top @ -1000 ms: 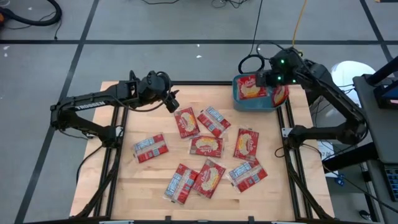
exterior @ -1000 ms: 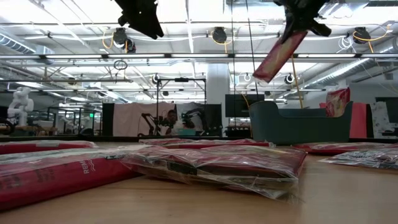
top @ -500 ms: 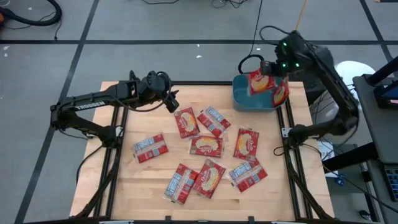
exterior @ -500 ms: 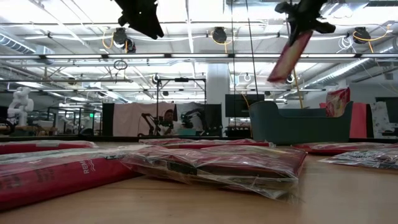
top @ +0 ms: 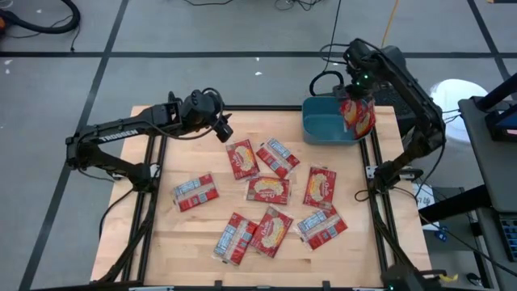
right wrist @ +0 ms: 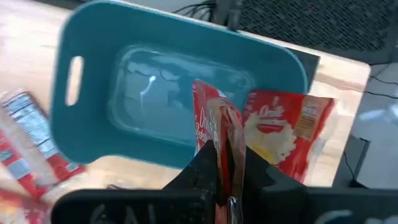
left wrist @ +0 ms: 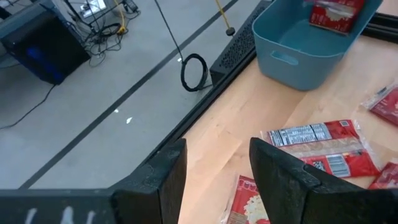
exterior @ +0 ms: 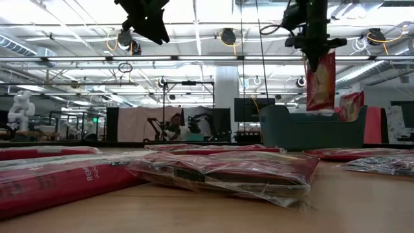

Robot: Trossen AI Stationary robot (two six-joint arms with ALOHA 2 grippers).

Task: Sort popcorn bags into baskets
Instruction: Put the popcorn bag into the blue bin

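Since the earlier frames, the right arm has swung its packet from over the bin's middle to the bin's right end, and the packet now hangs upright instead of slanting; the left arm has barely shifted.

Left gripper (top: pixel 224 132) hovers above the table's (top: pixel 174 234) back left area, fingers apart and holding nothing, just beside the nearest packet (top: pixel 241 158). Eight popcorn bags (top: pixel 267 189) lie loose across the wood, some picture side up, others label side up, several overlapping at their edges.

Teal bin (top: pixel 321 129) sits at the back right corner; its floor shows bare in the right wrist view. One packet (top: pixel 365 120) leans against its right outer wall. Right gripper (top: pixel 352 90) is clamped on the top edge of a held packet (exterior: pixel 320 81), hanging over the bin's right end.
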